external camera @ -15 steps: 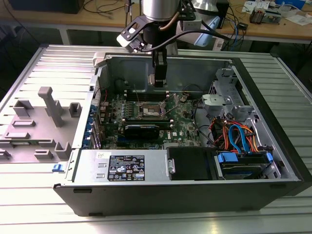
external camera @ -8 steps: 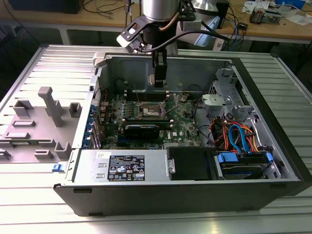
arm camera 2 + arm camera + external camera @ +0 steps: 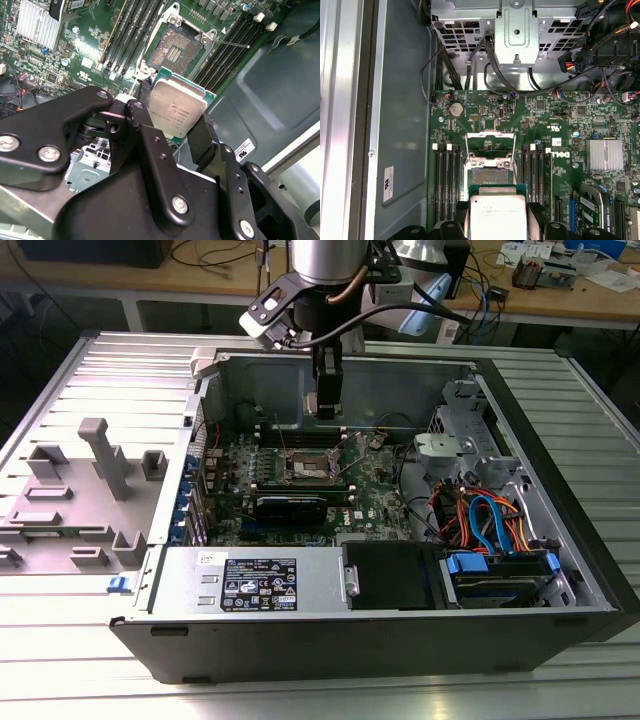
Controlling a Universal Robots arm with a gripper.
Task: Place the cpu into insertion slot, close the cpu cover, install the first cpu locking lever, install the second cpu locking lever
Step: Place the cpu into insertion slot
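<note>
The two black fingers [image 3: 199, 140] are closed on the cpu [image 3: 177, 107], pinching it by two opposite edges so that it sits squarely between them at their tips. The chip is square, so it has no long axis to speak of. Its dull silver top faces up toward both wrist cameras, and the thin green edge of its base points toward the insertion slot [image 3: 175, 50]. In the first wrist view the cpu [image 3: 497, 217] hangs in the air between the fingers [image 3: 537, 217], just short of the insertion slot [image 3: 490, 176] and not touching it. The slot's brownish-gold contact field lies bare. The cpu cover [image 3: 490, 142] is swung open and stands up on the slot's far side from the chip. In the second wrist view a thin locking lever [image 3: 230, 45] juts from one corner of the socket across the black memory slots [image 3: 227, 42]. In the exterior view the fingers [image 3: 327, 380] point straight down inside the open computer case [image 3: 560, 570], above the green motherboard [image 3: 380, 490] and just beyond the insertion slot [image 3: 305, 468], near the case's back wall. The case rests on a ribbed metal bench [image 3: 80, 680].
</note>
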